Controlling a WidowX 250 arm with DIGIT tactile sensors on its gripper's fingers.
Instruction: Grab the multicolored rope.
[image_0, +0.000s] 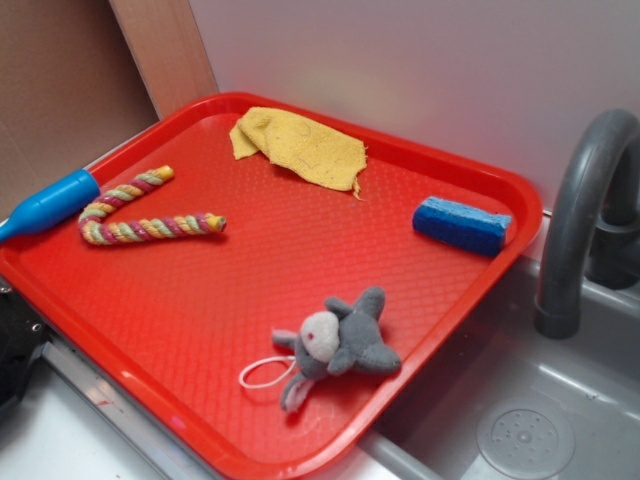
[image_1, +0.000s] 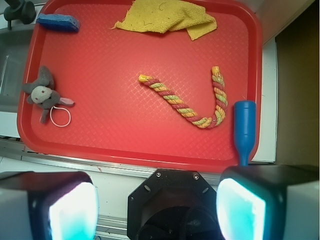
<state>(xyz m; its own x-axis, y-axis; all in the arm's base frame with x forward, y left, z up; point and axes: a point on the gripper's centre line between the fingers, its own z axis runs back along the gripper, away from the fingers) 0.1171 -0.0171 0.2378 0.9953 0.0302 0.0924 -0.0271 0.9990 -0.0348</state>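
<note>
Approach step: our fingers (image_1: 157, 207) hang spread and empty at frame bottom; next we descend onto the multicolored rope (image_1: 192, 102) centre-right.

The hand (image_1: 157, 207) hangs high, its fingers (image_1: 72, 207) spread wide apart.

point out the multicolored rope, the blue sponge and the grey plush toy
multicolored rope (image_1: 202, 121): wrist view, on the bend of the V
blue sponge (image_0: 462, 224): exterior view, middle of its top
grey plush toy (image_0: 345, 340): exterior view, on its body
</note>
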